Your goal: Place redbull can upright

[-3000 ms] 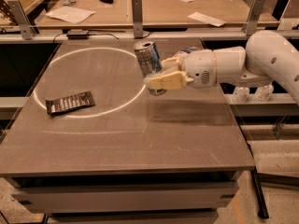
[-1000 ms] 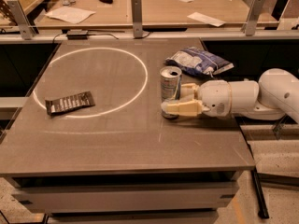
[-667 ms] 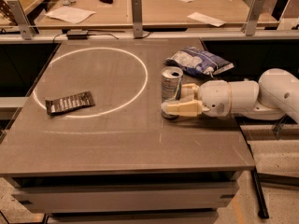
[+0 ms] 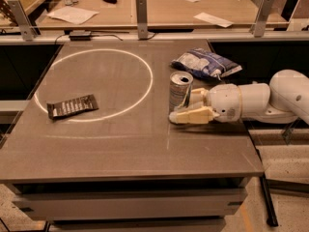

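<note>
Silver and blue, the can (image 4: 179, 92) stands upright on the table (image 4: 145, 149), pull-tab top facing up, in the right half of the surface. It sits just outside the right edge of a white ring (image 4: 150, 81) marked on the tabletop.

The gripper (image 4: 182, 108) is open around the can from the right. One cream finger (image 4: 193, 116) lies low across the front of the can's base, and the other reaches behind the can's right side, so the can sits between the two. The gripper is low, near the tabletop and close to the table's right edge. The white arm (image 4: 260, 100) runs from it to the right, out past that edge.

Behind the can, near the table's back right corner, lies a crinkled blue-white bag (image 4: 205, 63), apart from the can and the gripper. Well to the left a flat dark wrapper (image 4: 72, 106) lies across the lower left arc of the ring.

Beyond the table is a wooden bench (image 4: 159, 8) with sheets of paper (image 4: 72, 14) on it and upright metal posts (image 4: 141, 17) along its near edge.
</note>
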{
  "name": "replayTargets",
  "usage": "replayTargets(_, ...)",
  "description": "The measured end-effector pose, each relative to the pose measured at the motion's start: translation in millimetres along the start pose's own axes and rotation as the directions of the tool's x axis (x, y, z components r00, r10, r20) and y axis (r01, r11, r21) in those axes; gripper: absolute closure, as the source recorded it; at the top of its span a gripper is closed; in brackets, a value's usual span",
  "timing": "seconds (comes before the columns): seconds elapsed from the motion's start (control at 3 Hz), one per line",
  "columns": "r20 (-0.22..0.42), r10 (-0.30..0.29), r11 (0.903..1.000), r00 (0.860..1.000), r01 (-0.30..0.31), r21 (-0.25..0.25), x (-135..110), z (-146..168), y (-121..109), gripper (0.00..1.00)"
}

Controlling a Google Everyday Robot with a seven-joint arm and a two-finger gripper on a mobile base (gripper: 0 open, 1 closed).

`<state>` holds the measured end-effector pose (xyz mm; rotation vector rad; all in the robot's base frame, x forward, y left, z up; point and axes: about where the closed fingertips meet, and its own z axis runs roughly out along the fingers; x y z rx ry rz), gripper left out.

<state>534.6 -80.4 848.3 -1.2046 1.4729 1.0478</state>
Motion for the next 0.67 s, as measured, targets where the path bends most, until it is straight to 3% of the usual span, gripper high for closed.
replayTargets(0.33,0.001,-0.018,0.9994,1.0,0.018,-0.03,-9.4,-23.0,-5.0,0.0)
replayTargets(0.67,0.003,-0.022,0.9992,1.0,0.022,-0.033,-11.3,-24.2,-4.9,0.0)
